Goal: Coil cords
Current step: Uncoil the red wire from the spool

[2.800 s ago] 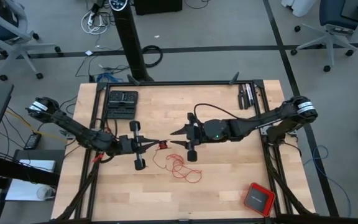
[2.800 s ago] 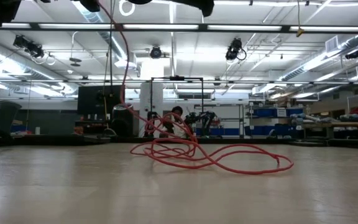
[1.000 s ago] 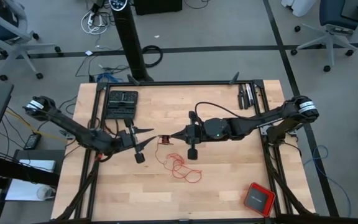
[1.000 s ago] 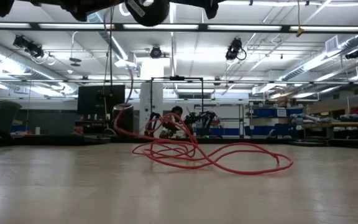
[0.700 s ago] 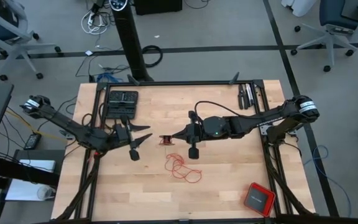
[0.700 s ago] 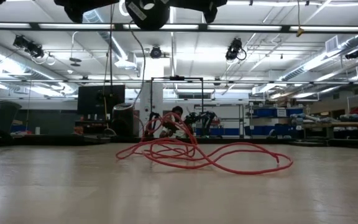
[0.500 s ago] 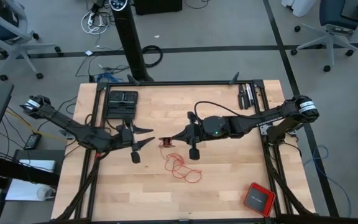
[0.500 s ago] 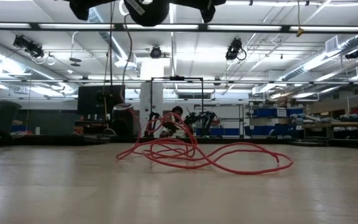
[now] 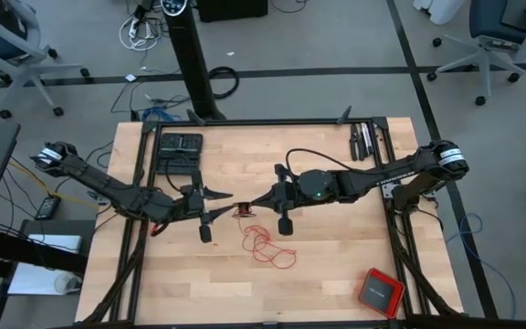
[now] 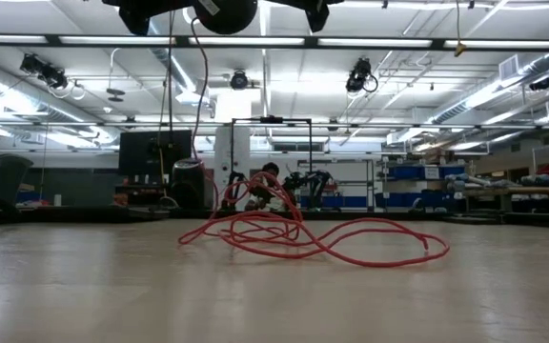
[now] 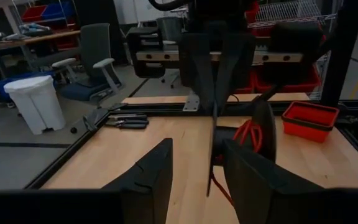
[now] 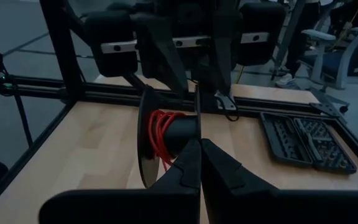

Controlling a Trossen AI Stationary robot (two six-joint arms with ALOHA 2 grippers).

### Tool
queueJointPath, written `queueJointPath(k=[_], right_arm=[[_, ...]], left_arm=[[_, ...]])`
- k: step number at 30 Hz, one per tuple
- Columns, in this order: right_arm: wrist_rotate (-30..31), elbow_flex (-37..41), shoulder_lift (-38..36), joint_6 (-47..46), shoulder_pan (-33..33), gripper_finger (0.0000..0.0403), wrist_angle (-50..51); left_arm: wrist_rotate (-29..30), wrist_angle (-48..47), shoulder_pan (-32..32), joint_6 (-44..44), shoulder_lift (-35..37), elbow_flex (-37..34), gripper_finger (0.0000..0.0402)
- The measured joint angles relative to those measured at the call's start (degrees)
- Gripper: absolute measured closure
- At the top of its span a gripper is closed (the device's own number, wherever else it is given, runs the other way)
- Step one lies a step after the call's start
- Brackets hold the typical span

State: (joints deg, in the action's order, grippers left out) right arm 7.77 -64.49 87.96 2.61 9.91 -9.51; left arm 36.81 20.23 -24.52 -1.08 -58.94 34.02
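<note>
We are reaching both arms inward, tips facing. Our right gripper (image 9: 255,201) is pinching a dark round spool (image 12: 160,138) wound with thin red cord (image 9: 265,245); loose loops are lying on the table well below it. Our left gripper (image 9: 217,205) is hovering spread apart, opposite the spool.

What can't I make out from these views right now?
- Low view: both grippers cut off by the top edge; only the spool's round end and the red cord show.
- High view: spool too small to count windings.
- Right wrist view: the right gripper hides its contact with the spool.
</note>
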Motion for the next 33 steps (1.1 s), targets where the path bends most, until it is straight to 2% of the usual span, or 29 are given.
queueJointPath(k=[11, 14, 17, 18, 24, 27, 31, 33], right_arm=[[-0.4, 0.0, 0.0, 0.6, 0.2, 0.0403, -2.7], [-0.6, 0.0, 0.0, 0.6, 0.2, 0.0403, -2.4], [-0.8, 0.0, 0.0, 0.6, 0.2, 0.0402, -2.4], [-1.0, 0.0, 0.0, 0.6, 0.2, 0.04, -2.4], [-1.1, 0.0, 0.0, 0.0, 0.4, 0.0367, -2.4], [1.0, 0.0, -1.3, -1.2, 0.5, 0.0347, 0.5], [8.9, -0.1, -5.2, -5.8, 1.0, 0.033, 7.3], [10.2, -0.1, -5.6, -8.2, 1.0, 0.0328, 11.8]], left_arm=[[-1.7, 2.9, 0.3, -2.6, -3.5, 0.0, 0.0265], [-2.1, 4.6, 0.2, -5.1, -5.0, -0.1, 0.0301], [-2.2, 5.3, 0.2, -6.5, -5.4, -0.1, 0.0374], [-2.0, 5.2, 0.3, -6.5, -5.4, -0.1, 0.0386], [-1.5, 5.3, 0.5, -6.4, -5.1, -0.1, 0.0399], [-0.4, 4.9, 0.5, -6.2, -5.1, -0.1, 0.04], [2.1, 5.1, 0.4, -6.1, -4.6, 0.0, 0.04], [3.2, 4.9, 0.4, -5.9, -4.7, 0.0, 0.04]])
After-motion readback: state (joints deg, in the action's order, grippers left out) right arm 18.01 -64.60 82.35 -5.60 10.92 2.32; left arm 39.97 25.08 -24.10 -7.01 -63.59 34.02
